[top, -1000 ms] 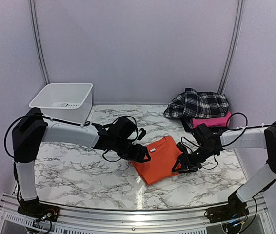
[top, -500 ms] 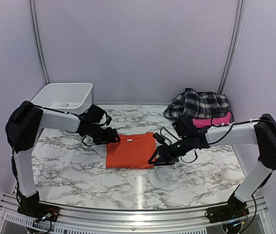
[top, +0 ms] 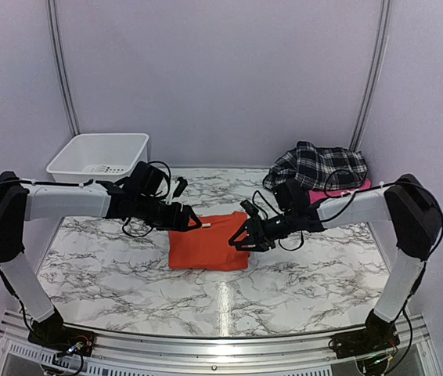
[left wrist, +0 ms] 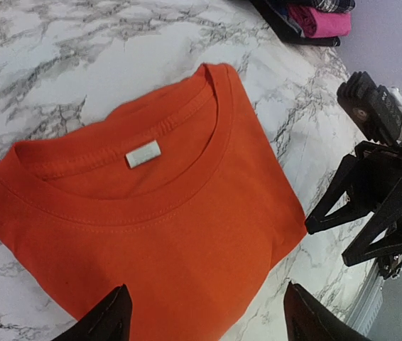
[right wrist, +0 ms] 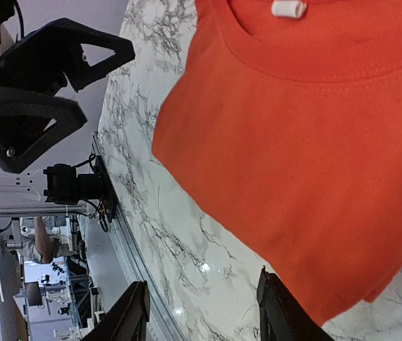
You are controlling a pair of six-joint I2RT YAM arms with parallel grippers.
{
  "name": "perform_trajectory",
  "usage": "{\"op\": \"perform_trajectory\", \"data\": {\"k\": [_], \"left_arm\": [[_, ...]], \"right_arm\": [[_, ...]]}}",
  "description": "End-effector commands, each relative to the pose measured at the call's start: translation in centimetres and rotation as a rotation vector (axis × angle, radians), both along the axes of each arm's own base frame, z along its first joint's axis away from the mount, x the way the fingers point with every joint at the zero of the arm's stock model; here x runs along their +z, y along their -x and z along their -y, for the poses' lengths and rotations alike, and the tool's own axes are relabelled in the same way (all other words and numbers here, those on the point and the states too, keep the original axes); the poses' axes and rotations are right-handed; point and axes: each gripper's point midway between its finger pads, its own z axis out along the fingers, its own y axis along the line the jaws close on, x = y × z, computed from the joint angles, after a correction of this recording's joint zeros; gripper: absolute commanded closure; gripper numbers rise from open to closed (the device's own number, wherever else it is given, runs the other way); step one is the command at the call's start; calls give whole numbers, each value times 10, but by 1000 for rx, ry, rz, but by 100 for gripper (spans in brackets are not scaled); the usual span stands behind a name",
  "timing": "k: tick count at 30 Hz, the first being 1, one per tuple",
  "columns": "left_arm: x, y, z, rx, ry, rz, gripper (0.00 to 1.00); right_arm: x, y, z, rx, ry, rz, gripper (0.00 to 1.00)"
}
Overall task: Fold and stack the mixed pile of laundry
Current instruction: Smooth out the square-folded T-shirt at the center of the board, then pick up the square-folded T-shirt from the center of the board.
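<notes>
Since a second ago the orange t-shirt [top: 208, 243] has gone from lying skewed toward the right side of the bench [top: 120, 270] to sitting squared up at mid-bench, and both arms have swung left and away from the near edge. It now lies flat as a folded block, its collar with the white label [left wrist: 143, 153] toward the far edge. It looks a little wider across the bench than deep, though the overhead view foreshortens that. The left gripper [top: 196, 224] is at the block's far-left corner, fingers spread wide with nothing clamped; its wrist view shows bare cloth running down between them. The right gripper [top: 239, 238] is at the block's right edge, fingers also apart and holding nothing. So the shirt lies directly between the two grippers, its wider span running from one to the other. The plaid shirt [top: 319, 166] is heaped unfolded on a pink garment [top: 350, 193] at the far-right corner, and the white bin [top: 100, 160] is at the far left. My judgement: this fold is finished. The right arm is much nearer the plaid, so I'd reach for it with that arm.
</notes>
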Motion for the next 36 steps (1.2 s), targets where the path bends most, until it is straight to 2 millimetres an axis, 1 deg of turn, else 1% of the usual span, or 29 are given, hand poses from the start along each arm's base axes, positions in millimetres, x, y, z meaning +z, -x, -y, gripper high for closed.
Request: {"op": "perform_trajectory", "data": {"k": [1,2,4,6,7,9,11,13,14,16,18,19,21,22,25,26,29,32,34,35,36], "left_arm": [[-44,21,1,-16,-25,-108,25],[-53,22,-4,0,-42,-120,25],[-73,25,-17,31,-88,-151,25],[-91,23,-36,82,-135,-180,25],[-95,23,-42,95,-142,-181,25],[-92,22,-48,98,-140,-147,24],[-82,18,-51,89,-148,-89,22],[-65,14,-55,80,-147,-22,21],[-52,12,-53,62,-136,19,21],[-20,9,-45,30,-111,120,19],[7,13,-32,-32,-114,236,18],[16,17,-21,-89,-135,303,18],[20,29,3,-192,-184,390,20],[19,36,16,-250,-207,424,21],[10,55,50,-410,-293,503,27],[7,64,62,-461,-312,531,28],[-5,76,82,-566,-359,598,29],[-20,83,103,-664,-391,639,31],[-36,87,114,-720,-415,647,34],[-43,88,117,-743,-427,651,35],[-55,88,119,-762,-446,646,36]], "right_arm": [[-26,7,-12,43,-6,-59,53],[-36,11,-7,43,16,-78,53],[-57,22,10,35,72,-132,53],[-69,33,28,19,103,-175,53],[-72,36,36,10,112,-191,53],[-66,42,45,8,112,-187,52],[-53,44,50,10,101,-163,51],[-37,42,53,4,85,-136,51],[-28,41,54,3,73,-116,51],[-7,36,57,-15,49,-67,50],[7,28,64,-59,39,-23,48],[12,23,69,-85,35,-10,48],[18,11,82,-148,24,2,48],[20,6,86,-173,19,5,47],[25,-5,96,-233,10,1,45],[25,-7,98,-247,7,-2,45],[24,-9,102,-280,-3,-22,44],[18,-7,104,-295,-7,-46,44],[15,-5,105,-303,-9,-61,44],[13,-3,106,-306,-11,-67,44],[13,-1,106,-307,-11,-72,43]]}}
